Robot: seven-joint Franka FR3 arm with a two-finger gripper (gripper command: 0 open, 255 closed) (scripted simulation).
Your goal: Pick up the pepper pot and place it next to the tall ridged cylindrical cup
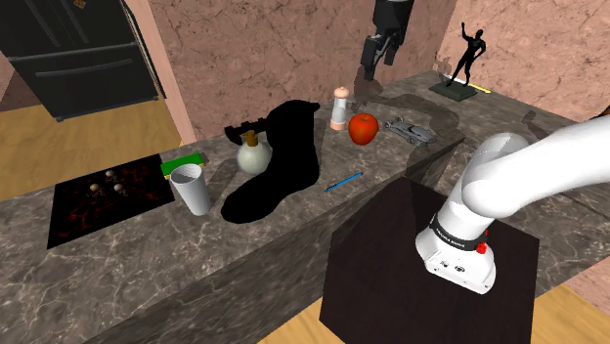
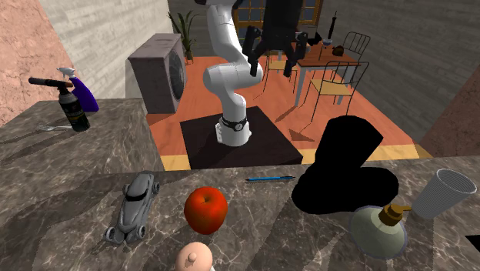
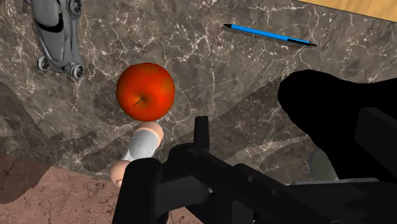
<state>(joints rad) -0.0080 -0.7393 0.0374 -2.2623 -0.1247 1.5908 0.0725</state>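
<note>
Pepper pot [image 1: 339, 107] stands upright on the surface [image 1: 147, 274], just beside a red apple [image 1: 364, 127], well apart from the tall pale cup [image 1: 189, 189]. Jaws hang spread and empty overhead. It looks light, rigid, smooth and easily tipped; I'd grip its narrow waist.

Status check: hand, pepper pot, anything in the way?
Hand open, empty, high above the counter. Pepper pot upright beside the apple, untouched. Black boot shape and round flask sit between pot and cup.

The pepper pot [image 1: 339, 107] stands just beside the apple [image 1: 364, 127].
</note>
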